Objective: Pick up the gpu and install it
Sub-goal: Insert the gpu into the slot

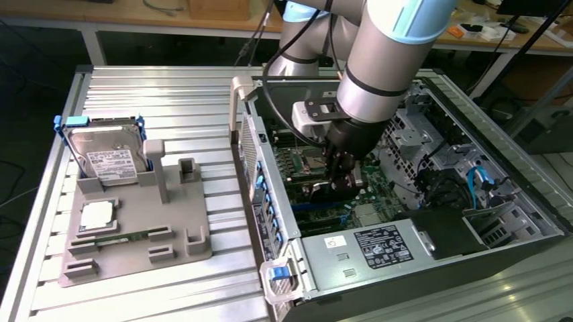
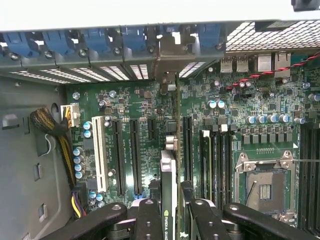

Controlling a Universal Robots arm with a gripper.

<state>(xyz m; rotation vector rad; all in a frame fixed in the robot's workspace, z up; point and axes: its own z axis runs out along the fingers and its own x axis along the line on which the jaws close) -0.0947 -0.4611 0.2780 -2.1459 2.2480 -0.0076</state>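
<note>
Gripper [image 2: 169, 212] clamps the gpu [image 2: 168, 177] edge-on over the motherboard [image 2: 125, 100] inside the open computer case [image 1: 255, 154].

The arm [image 1: 394, 60] reaches steeply down, its tool [image 2: 169, 215] clamped on the gpu [image 2: 168, 170].

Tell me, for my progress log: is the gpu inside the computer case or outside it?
Inside the case: the claw grips the gpu upright, edge-on over the motherboard. Whether it is seated, cannot tell.
</note>
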